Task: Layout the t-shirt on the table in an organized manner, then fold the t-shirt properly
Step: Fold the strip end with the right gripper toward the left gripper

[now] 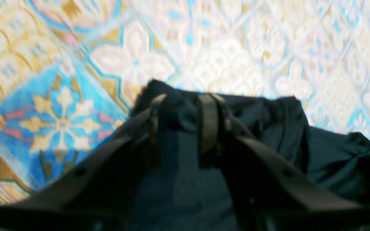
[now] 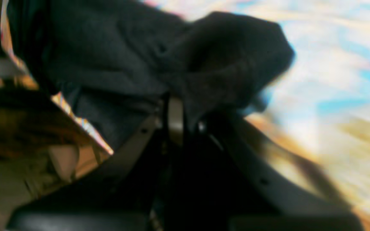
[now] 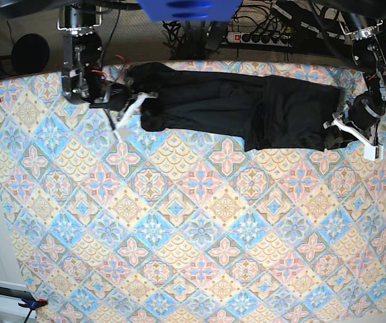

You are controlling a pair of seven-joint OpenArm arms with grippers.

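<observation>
black t-shirt (image 3: 247,108) stretched across table (image 3: 179,235)

No readable text, labels, brands or numbers in any view. The t-shirt (image 3: 247,108) is plain black; the table (image 3: 193,256) cloth shows only a tile pattern.

Black t-shirt (image 3: 247,108) apparently stretched along table's (image 3: 179,229) far edge.

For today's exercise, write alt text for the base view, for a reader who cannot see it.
A black t-shirt lies stretched along the far edge of a pastel tile-patterned table. The right gripper is shut on one end of it and the left gripper on the other.
</observation>
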